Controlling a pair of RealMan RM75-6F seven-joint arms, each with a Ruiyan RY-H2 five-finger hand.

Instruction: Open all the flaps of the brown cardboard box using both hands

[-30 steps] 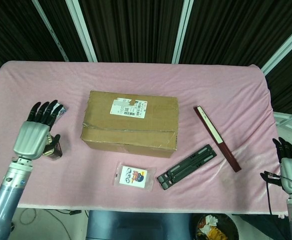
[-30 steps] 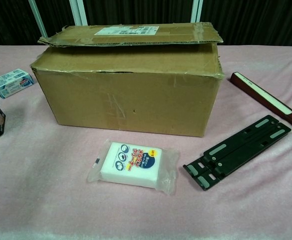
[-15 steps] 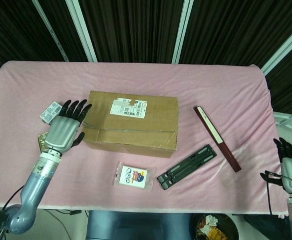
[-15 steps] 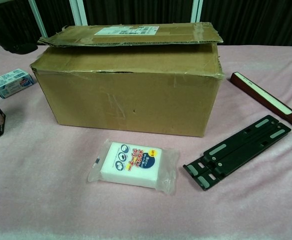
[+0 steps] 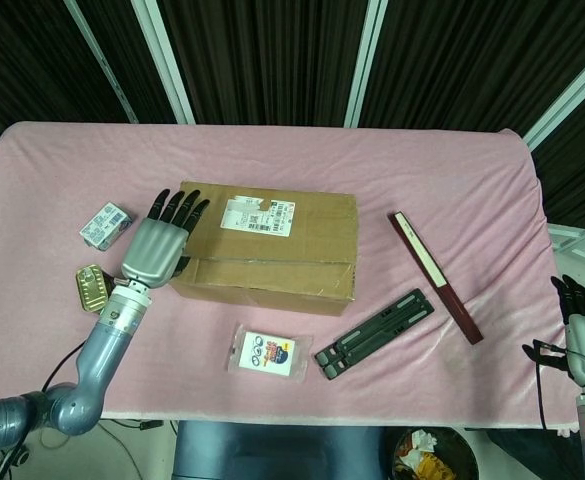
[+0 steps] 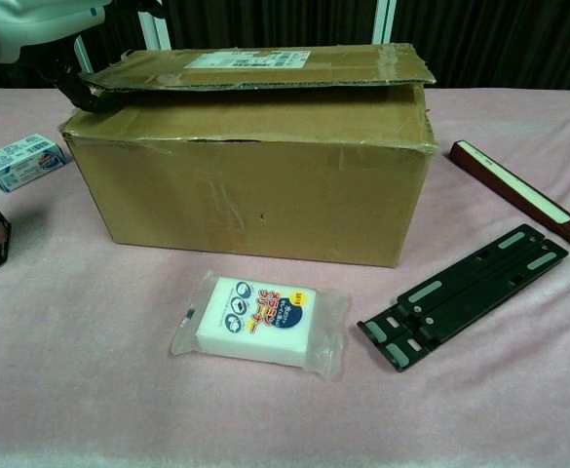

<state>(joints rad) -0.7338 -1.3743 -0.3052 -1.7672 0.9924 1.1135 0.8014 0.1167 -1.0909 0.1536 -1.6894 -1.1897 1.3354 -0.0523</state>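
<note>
Since a second ago the left hand (image 5: 156, 247) has swung in from the small packs at the table's left edge to the box's left end, fingers spread and holding nothing, tips over the top flap's corner; contact cannot be judged from either view.

Nearest the robot: wrapped sponge pack (image 6: 257, 321) and black folding stand (image 6: 470, 292), both clear of the box. The right hand (image 5: 582, 333) hangs low at the table's right edge, fingers open and holding nothing.

Mid-table on the pink cloth (image 5: 272, 160): brown cardboard box (image 6: 250, 185), flaps down, the labelled top flap (image 6: 265, 66) sitting slightly proud with a ragged, torn left edge.

Judgement: thin, light, bendy board, likely to tear further. Best hold is under the raised front lip near the corners, lifting evenly.
</note>
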